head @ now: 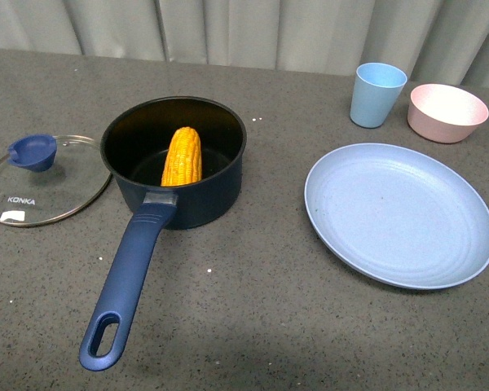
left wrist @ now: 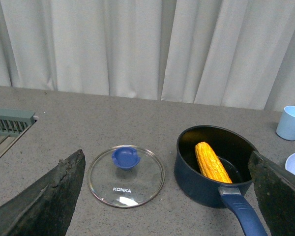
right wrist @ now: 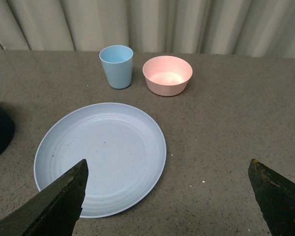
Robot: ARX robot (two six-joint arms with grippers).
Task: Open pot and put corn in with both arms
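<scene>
The dark navy pot [head: 208,199] stands uncovered at the table's centre left, its long blue handle [head: 126,281] pointing toward the front edge. The yellow-orange corn [head: 182,156] leans inside it against the far wall. The glass lid [head: 45,181] with its blue knob [head: 33,151] lies flat on the table just left of the pot. In the left wrist view the pot [left wrist: 201,189], corn [left wrist: 212,162] and lid [left wrist: 125,175] lie ahead of my open left gripper [left wrist: 169,199], well apart from it. My right gripper [right wrist: 169,199] is open over bare table, holding nothing. Neither arm shows in the front view.
A pale blue plate [head: 401,213] lies right of the pot. A light blue cup [head: 376,94] and a pink bowl [head: 447,112] stand behind it. A grey curtain closes the back. A slatted grey edge [left wrist: 10,122] shows at the table's far left.
</scene>
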